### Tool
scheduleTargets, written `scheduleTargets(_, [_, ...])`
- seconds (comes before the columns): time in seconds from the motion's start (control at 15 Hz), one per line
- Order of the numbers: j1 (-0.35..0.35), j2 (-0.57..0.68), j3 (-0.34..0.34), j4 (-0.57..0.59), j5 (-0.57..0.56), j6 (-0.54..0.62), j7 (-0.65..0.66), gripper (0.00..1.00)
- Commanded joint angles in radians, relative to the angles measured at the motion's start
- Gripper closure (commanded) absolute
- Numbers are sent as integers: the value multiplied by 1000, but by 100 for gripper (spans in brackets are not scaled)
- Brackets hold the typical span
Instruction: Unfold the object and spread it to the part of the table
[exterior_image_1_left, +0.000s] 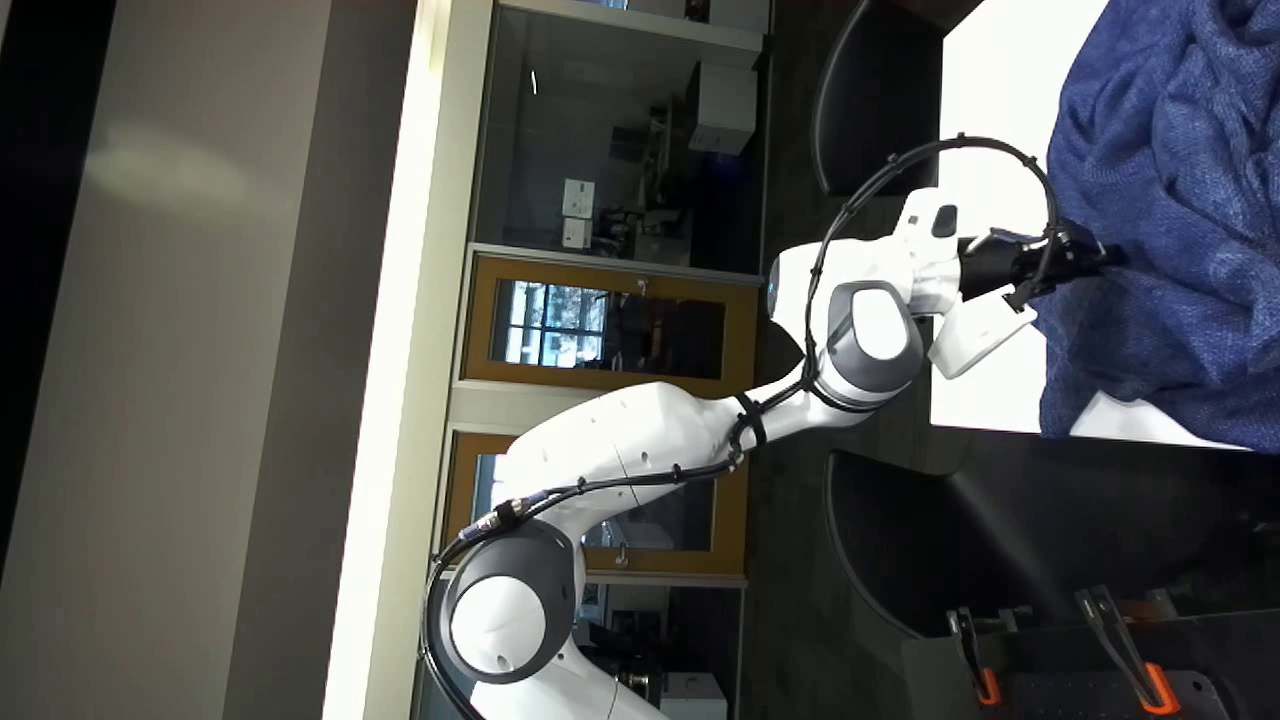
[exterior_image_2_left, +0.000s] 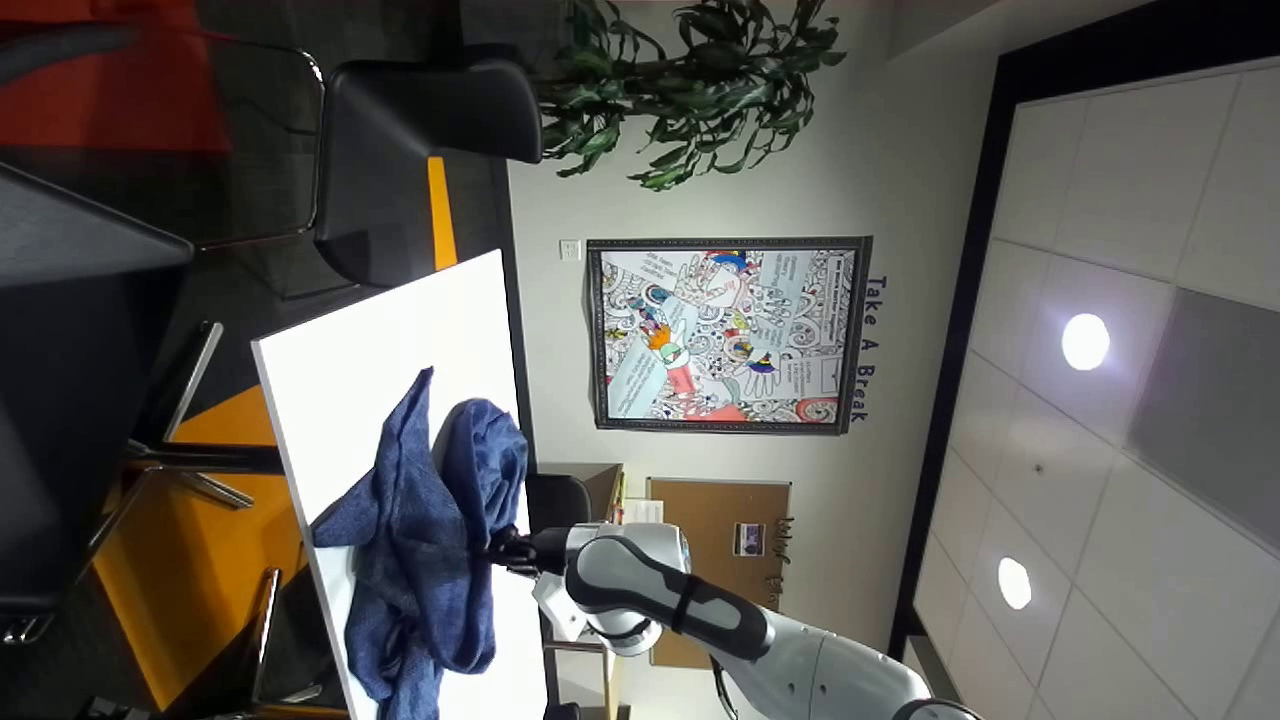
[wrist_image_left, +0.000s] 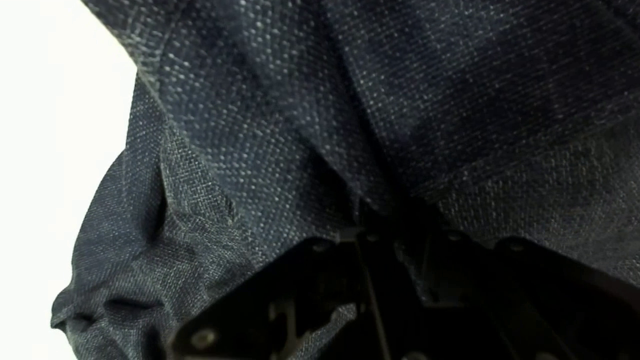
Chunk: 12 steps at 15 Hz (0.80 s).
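The object, a large dark blue cloth (exterior_image_1_left: 1190, 200), lies bunched and wrinkled on the white table (exterior_image_1_left: 985, 110). In an exterior view the cloth (exterior_image_2_left: 425, 570) covers the lower part of the table (exterior_image_2_left: 400, 320), with a narrow end pointing up the picture. My gripper (exterior_image_1_left: 1108, 256) is at the cloth's near side, its tips sunk into the fabric. In the wrist view the fingers (wrist_image_left: 392, 220) are close together, and folds of the cloth (wrist_image_left: 270, 140) converge between them. The fingertips are dark and partly hidden by fabric. White tabletop (wrist_image_left: 50, 125) shows at the left.
Dark chairs stand beside the table, one at the top (exterior_image_1_left: 880, 100) and one below it (exterior_image_1_left: 930, 530). Clamps with orange tips (exterior_image_1_left: 1160, 690) sit at the bottom right. Another black chair (exterior_image_2_left: 400, 150) stands past the table's end, near a plant (exterior_image_2_left: 680, 95).
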Motion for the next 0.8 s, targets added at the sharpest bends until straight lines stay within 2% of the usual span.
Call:
scheduleTargets(0.0, [17, -8, -15, 2, 20, 13, 8, 100])
scheduleTargets(0.13, [7, -23, 1, 4, 38, -2, 0, 100])
scheduleTargets(0.27, [28, -41, 0, 26, 61, -37, 27, 100])
scheduleTargets(0.33, [50, -46, -7, 53, 77, -60, 58, 100])
scheduleTargets(0.73, [54, -46, 88, 276, 213, -204, 81, 100])
